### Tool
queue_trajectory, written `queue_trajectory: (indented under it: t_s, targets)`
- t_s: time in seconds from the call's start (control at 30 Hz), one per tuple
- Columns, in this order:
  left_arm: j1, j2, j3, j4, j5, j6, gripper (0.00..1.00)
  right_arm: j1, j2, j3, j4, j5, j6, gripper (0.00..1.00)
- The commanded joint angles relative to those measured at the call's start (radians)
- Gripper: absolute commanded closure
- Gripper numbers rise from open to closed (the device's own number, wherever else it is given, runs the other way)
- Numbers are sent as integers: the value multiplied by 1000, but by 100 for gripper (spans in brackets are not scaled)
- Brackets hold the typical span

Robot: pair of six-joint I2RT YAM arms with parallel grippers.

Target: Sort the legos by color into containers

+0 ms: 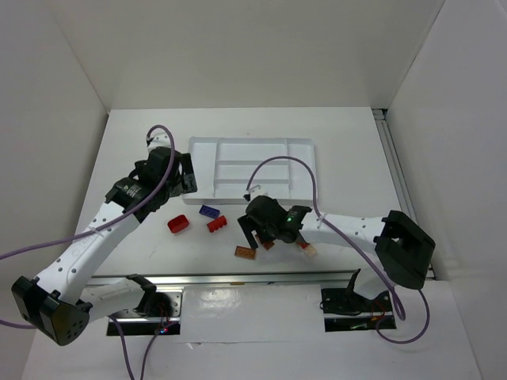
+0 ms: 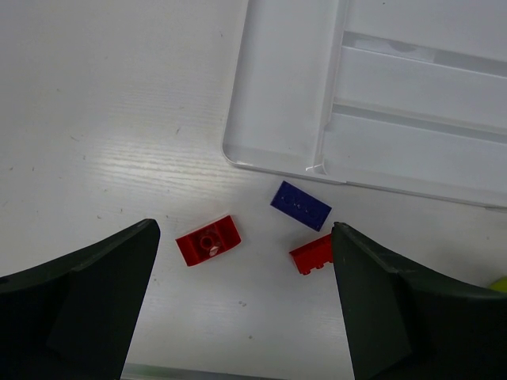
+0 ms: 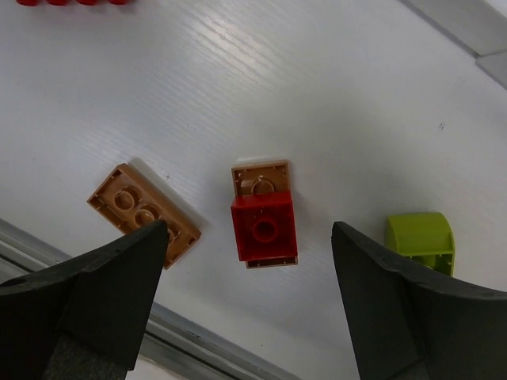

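The right gripper (image 3: 249, 229) hangs spread wide around a red brick (image 3: 264, 228) stacked on a tan plate (image 3: 260, 176), whose long axis runs twelve-to-six. Its fingers touch neither. At nine o'clock an orange-brown plate (image 3: 142, 212) runs ten-to-four. The left gripper (image 2: 245, 228) gapes empty. At its twelve o'clock a blue plate (image 2: 300, 205), near the white tray (image 2: 277, 119), runs ten-to-four.

The surface (image 1: 341, 158) is white, with a faint linear grain. A metal rail (image 1: 253, 279) runs along its near edge. White walls (image 1: 47, 95) enclose three sides.

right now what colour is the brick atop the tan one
Red brick, clearest in right wrist view.
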Motion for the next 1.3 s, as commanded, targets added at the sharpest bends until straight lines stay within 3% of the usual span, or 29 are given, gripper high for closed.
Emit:
queue_trajectory:
  t_s: [0.0,0.07,0.37,0.53,0.67,0.73,0.77,1.0,1.07,1.27]
  targets:
    - [-3,-20,-2,-6,16,-4,0,0,29,-4,3,23,-29,10]
    - [-3,-20,7,-6,-7,-14,0,0,62,6,3,9,-29,10]
    - [-3,-40,7,-6,-16,-14,0,0,97,6,26,22,-29,39]
    - [-3,-19,17,-6,-7,-4,0,0,86,6,26,31,-20,40]
    - [-3,10,26,-6,4,-4,0,0,86,15,8,40,-11,58]
    - [-3,10,35,-6,14,-4,0,0,86,26,-12,49,-2,60]
    - [-3,10,35,-6,27,-4,0,0,74,35,-12,49,-2,68]
    - [-3,-23,46,63,384,127,0,0,-91,136,-92,16,26,68]
    - [-3,-63,-3,153,570,170,1,0,-185,151,-55,-50,-8,68]
    - [-3,-224,-108,374,899,207,11,-9,-346,202,-12,-223,-28,68]
